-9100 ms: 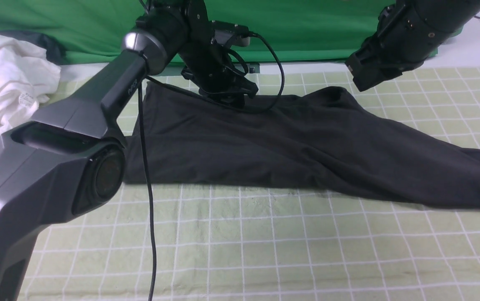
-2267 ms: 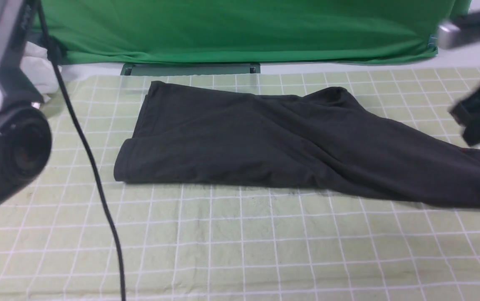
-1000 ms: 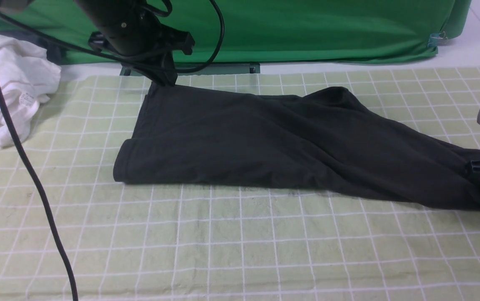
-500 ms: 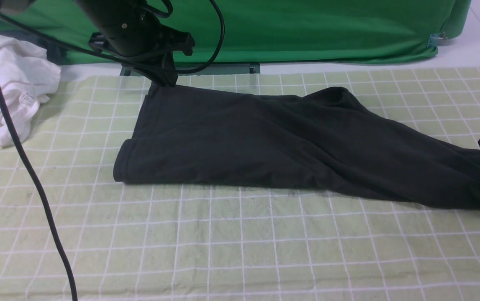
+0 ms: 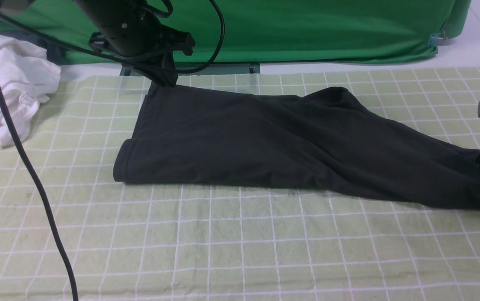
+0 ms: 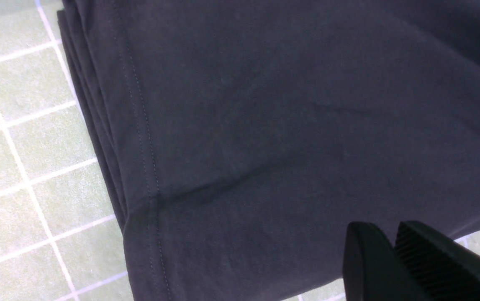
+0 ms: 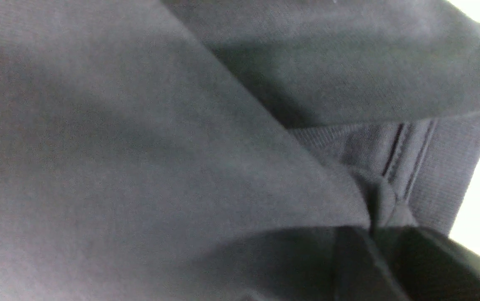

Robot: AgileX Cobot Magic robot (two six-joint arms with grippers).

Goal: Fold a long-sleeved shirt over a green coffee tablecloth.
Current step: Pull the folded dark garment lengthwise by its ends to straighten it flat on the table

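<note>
The long-sleeved shirt (image 5: 244,142) lies partly folded on the green coffee tablecloth (image 5: 240,251), nearer the bench's far edge and reaching its right edge; the left claw (image 5: 168,81) sits at the shirt's far-left corner, jaws pressed together, though whether cloth lies between them I cannot tell; the right claw (image 7: 373,238) is closing on a bunched fold of the shirt by the right edge.

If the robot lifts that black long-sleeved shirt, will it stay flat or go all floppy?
Probably floppy: the black soft-fabric long-sleeved shirt lies in loose wrinkles and stacked folds on the pale green gridded tablecloth. It likely sags between held points, since it puckers where the right gripper is closing on it.
</note>
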